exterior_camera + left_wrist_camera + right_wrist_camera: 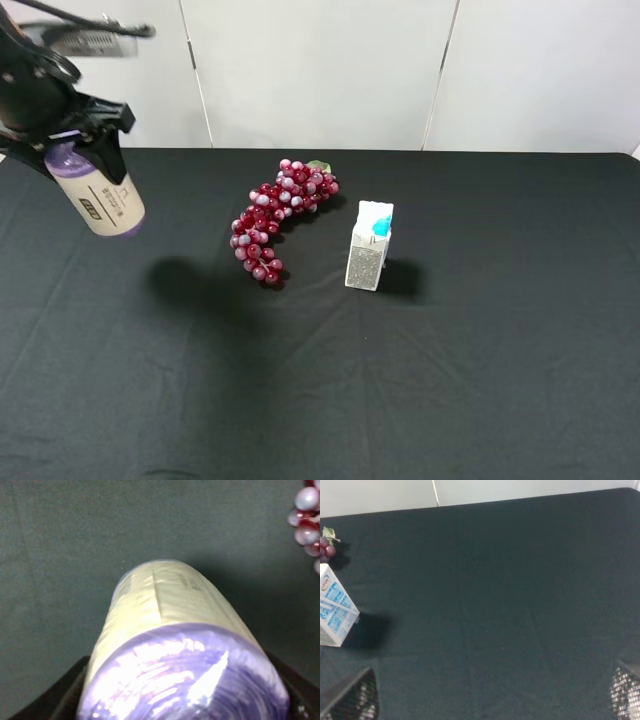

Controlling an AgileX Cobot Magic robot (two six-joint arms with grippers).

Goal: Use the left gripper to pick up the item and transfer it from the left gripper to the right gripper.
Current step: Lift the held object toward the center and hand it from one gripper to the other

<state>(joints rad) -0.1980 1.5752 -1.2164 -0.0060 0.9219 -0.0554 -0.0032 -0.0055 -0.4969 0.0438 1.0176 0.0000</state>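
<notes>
Lilac-ended roll, the item [185, 645]: held aloft, clear of the worktop [450, 400], well apart from the grape bunch [280, 215] on the left arm's side. Left gripper [80, 140]: jaws clamped on its upper end. Probably light and squashable, with a glossy, slippery wrapper; the free labelled lower end offers a hold. Right gripper [489, 694]: jaws wide, empty.

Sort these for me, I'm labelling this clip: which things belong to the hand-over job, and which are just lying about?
In the job: roll, held up off the table by the left gripper; right gripper, open with nothing in it.
Lying about: grape bunch; carton. Both sit on the table.
</notes>
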